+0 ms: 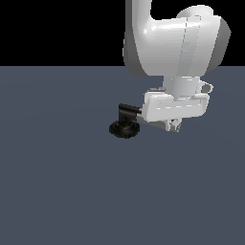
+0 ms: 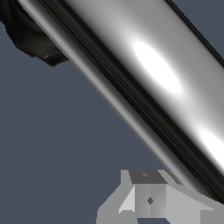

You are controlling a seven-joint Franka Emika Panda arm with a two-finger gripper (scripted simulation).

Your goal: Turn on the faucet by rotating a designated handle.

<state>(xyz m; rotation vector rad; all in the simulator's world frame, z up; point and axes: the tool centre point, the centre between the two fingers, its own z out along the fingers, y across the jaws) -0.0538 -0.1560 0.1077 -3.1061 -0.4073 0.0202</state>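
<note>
In the exterior view the faucet point(image 1: 125, 125) stands on the floor with its round black ribbed base and short black elbow point(image 1: 127, 111). My white gripper hand hangs just to the exterior view's right of the elbow and covers most of the handle there. My gripper point(image 1: 174, 127) points down with its fingers close together, holding nothing. In the wrist view the handle point(image 2: 144, 83) is a shiny silver bar that crosses the picture diagonally, very close to the camera. My fingertips point(image 2: 148, 197) sit right beside the bar. Whether they touch it does not show. A bit of the black base point(image 2: 30, 37) shows in one corner.
A flat dark grey-blue floor point(image 1: 72, 191) spreads around the faucet. The big white arm link point(image 1: 177, 38) rises above the gripper hand. Nothing else stands on the floor.
</note>
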